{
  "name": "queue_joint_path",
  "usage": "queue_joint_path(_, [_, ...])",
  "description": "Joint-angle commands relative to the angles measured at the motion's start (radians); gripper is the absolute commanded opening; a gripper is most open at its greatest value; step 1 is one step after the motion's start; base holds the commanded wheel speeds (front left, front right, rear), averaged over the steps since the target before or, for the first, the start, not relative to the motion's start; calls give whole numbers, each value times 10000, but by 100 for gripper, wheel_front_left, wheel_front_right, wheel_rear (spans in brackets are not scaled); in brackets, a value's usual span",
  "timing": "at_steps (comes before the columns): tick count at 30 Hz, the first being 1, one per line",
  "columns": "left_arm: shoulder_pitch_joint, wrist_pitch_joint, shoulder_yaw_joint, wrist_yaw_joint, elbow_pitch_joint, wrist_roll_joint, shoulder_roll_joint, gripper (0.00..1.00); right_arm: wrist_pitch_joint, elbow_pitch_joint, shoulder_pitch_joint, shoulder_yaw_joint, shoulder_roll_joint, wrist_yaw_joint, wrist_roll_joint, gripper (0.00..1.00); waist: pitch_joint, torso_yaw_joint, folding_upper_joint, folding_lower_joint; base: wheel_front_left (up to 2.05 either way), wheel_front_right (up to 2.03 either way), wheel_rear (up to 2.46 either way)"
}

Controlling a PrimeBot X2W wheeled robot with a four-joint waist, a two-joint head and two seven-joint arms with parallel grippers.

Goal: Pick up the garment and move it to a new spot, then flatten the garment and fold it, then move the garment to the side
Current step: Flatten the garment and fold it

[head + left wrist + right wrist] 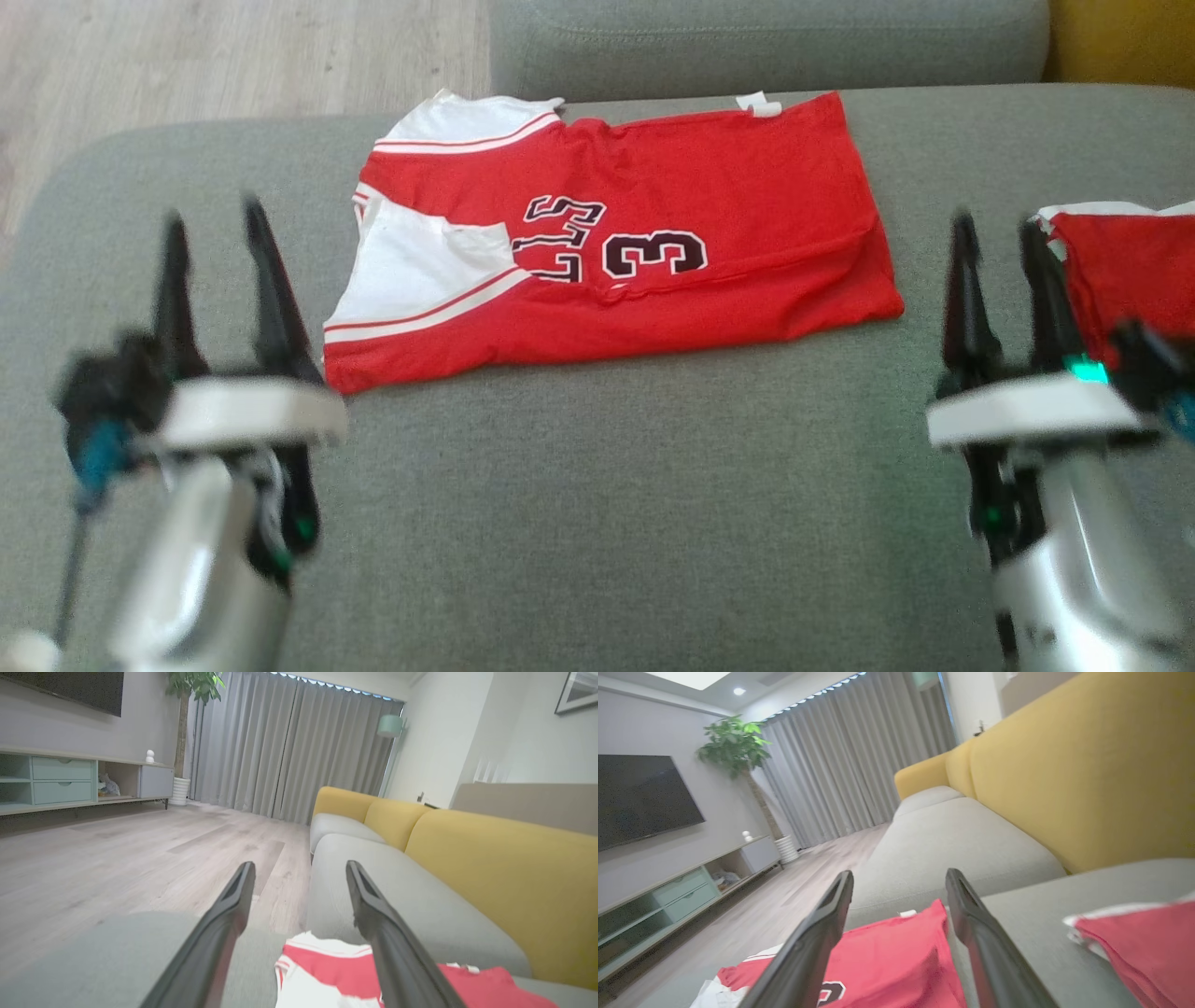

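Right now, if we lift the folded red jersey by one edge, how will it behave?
Likely floppy: the red jersey is thin cloth lying in creased layers, so a one-edge lift would probably undo the fold. Probably light for its size, being so thin. Pushed, it would likely bunch rather than slide on the woven grey cushion.

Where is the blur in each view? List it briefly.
Head view: left tool and right tool smeared by motion, jersey print soft but readable. Left wrist view: curtains crisp, foreground soft. Right wrist view: second red garment at right blurred, yellow backrest soft.
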Motion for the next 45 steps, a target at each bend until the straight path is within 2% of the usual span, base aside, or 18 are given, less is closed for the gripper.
queue_joint_path(1, [12,-49,457,8,-376,283,95,100,-61,-665,-59,-110,70,-7,-78,100,-59,-9,-1,2,0,0,0])
queue_joint_path(8, [1610,-50,977,-199,-35,1095,-711,100,-61,-1394,1607,-85,290,-7,-461,100,-171,-170,-1,2,0,0,0])
queue_joint_path(15, [1497,-50,1334,-492,773,1655,-1035,100,-62,-1657,1708,153,297,-7,-96,100,47,-327,-1,2,0,0,0])
queue_joint_path(18, [1133,214,1147,-579,1707,1748,-964,100,-62,-1745,1565,258,298,-7,-120,100,258,-407,-1,2,0,0,0])
queue_joint_path(30, [-840,1364,1089,-405,4973,1752,-626,100,-62,-1972,1064,294,299,-7,-26,100,1373,-813,-1,2,0,0,0])
queue_joint_path(41, [-1414,2239,798,-572,6567,1691,-648,100,-62,-2005,881,305,300,-7,197,100,1512,-1027,-1,2,0,0,0])
queue_joint_path(42, [-1424,2258,767,-615,6647,1683,-667,37,-62,-1987,882,297,300,-7,205,100,1476,-1018,-1,2,0,0,0])
queue_joint_path(43, [-1449,2171,708,-664,6713,1691,-706,0,-62,-1926,887,256,300,-7,217,100,1399,-984,-1,2,0,0,0])
queue_joint_path(45, [-1489,1744,675,-693,6622,1703,-769,0,-62,-1750,868,132,300,-7,159,100,1246,-880,-1,2,0,0,0])
